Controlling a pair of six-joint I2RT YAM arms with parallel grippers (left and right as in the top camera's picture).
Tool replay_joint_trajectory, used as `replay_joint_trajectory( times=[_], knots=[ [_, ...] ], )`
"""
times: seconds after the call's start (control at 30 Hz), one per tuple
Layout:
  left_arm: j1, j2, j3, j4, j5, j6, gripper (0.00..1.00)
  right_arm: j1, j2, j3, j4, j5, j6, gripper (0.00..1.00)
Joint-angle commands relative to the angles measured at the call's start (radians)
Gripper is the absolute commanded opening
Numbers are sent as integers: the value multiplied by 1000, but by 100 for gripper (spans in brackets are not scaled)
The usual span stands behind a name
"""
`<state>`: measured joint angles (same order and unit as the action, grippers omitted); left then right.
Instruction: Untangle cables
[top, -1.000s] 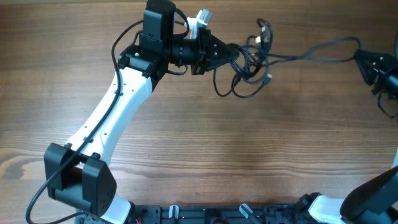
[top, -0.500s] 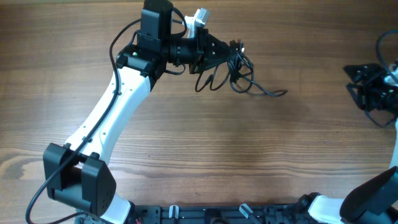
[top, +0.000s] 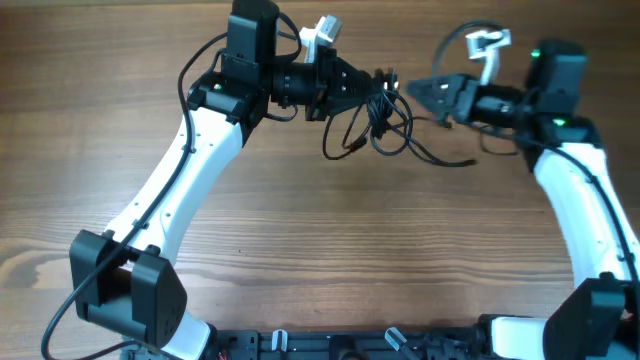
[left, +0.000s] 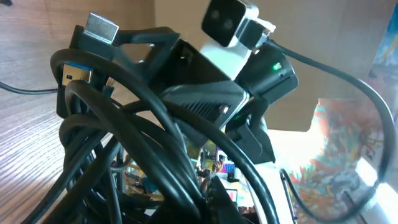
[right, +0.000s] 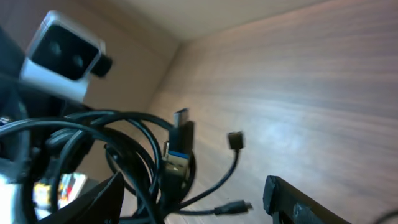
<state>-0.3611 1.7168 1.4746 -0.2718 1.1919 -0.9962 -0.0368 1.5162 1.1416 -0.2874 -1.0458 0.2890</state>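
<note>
The cables (top: 385, 118) form a knot of thin black cords at the back centre of the table. Loops hang toward me and one tail (top: 455, 160) trails right. My left gripper (top: 372, 90) is shut on the knot's left side. In the left wrist view the cables (left: 124, 143) fill the lower left of the frame, and two metal plugs (left: 99, 25) stick up. My right gripper (top: 425, 95) faces the knot from the right, open and holding nothing. In the right wrist view its fingers (right: 102, 199) stand wide apart, with the cables (right: 143, 155) and a blue-tongued plug (right: 180, 137) just ahead.
The wooden table (top: 330, 260) runs under both arms. The left arm (top: 190, 180) slants up from the front left and the right arm (top: 585, 210) from the front right. Arm bases line the front edge (top: 380, 342).
The right gripper let go of the stretched cord and opened. It then swung in from the far right to the knot. The pulled-out cable sprang back into the bundle; the left arm stayed.
</note>
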Motion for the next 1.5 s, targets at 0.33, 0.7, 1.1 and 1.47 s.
replay_joint_trajectory(
  times=[0.33,0.7,1.1,1.47],
  knots=[
    [-3,-9,11,7,36,24,8,101,5,15,-88,68,-1,48],
    [-3,-9,11,7,28,24,8,-108,4,16,-1,-149,93,18],
    [-3,-9,11,7,10,23,9,-373,4,15,-27,-206,145,34],
    [-3,-9,11,7,-4,23,9,47,7,15,-167,198,-194,60]
  ],
)
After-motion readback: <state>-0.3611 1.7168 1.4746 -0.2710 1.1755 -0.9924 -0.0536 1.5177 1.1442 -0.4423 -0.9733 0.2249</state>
